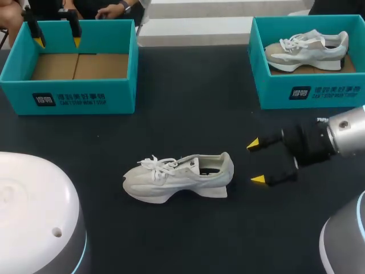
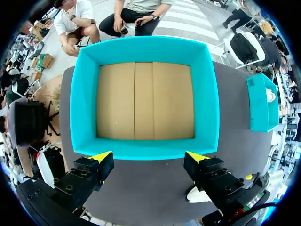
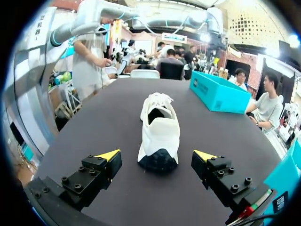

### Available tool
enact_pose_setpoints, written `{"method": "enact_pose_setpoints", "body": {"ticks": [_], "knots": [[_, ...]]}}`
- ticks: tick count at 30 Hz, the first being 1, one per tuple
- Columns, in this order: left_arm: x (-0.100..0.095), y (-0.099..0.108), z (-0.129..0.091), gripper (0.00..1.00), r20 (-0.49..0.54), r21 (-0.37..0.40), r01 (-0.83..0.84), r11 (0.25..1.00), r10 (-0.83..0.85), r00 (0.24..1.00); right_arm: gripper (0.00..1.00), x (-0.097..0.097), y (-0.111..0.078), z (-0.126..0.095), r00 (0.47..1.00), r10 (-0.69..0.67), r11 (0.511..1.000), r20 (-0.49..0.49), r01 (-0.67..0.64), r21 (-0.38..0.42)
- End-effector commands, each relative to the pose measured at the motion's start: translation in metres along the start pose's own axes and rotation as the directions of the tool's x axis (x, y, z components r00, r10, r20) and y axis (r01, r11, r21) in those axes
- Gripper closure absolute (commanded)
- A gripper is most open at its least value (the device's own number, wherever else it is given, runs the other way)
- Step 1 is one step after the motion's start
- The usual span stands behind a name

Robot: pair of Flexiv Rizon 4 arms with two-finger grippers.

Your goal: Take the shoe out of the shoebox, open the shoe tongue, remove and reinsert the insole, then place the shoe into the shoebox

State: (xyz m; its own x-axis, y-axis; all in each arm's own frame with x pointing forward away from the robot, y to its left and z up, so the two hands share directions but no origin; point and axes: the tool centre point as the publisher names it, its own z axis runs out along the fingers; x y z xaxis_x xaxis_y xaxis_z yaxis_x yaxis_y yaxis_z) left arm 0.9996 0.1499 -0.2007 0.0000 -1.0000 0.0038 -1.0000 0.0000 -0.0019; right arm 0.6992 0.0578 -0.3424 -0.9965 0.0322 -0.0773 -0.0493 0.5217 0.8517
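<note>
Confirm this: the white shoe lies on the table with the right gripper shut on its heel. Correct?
No. The right gripper is open, short of the heel, as the head view shows. The white shoe does lie on the table.

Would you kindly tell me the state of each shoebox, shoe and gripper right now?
Left shoebox: open, empty.
Right shoebox: open, holding a second shoe.
Shoe on table: upright, outside both boxes.
Left gripper: open, above the left shoebox.
Right gripper: open, behind the shoe's heel.
</note>
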Motion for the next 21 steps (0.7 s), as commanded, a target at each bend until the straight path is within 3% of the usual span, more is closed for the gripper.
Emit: {"method": "enact_pose_setpoints", "body": {"ticks": [1, 15, 21], "knots": [[0.0, 0.0, 0.0, 0.0, 0.001, -0.001, 0.0, 1.0, 0.0, 1.0, 0.0, -0.001, -0.011, 0.011, 1.0, -0.004, 0.992, 0.007, 0.005, -0.125], [0.0, 0.0, 0.0, 0.0, 0.001, -0.001, 0.0, 1.0, 0.0, 1.0, 0.0, -0.003, -0.039, 0.014, 0.999, -0.022, 0.994, 0.041, 0.026, -0.102], [0.0, 0.0, 0.0, 0.0, 0.001, -0.001, 0.0, 1.0, 0.0, 1.0, 0.0, -0.003, -0.039, 0.014, 0.999, -0.022, 0.994, 0.041, 0.026, -0.102]]}}
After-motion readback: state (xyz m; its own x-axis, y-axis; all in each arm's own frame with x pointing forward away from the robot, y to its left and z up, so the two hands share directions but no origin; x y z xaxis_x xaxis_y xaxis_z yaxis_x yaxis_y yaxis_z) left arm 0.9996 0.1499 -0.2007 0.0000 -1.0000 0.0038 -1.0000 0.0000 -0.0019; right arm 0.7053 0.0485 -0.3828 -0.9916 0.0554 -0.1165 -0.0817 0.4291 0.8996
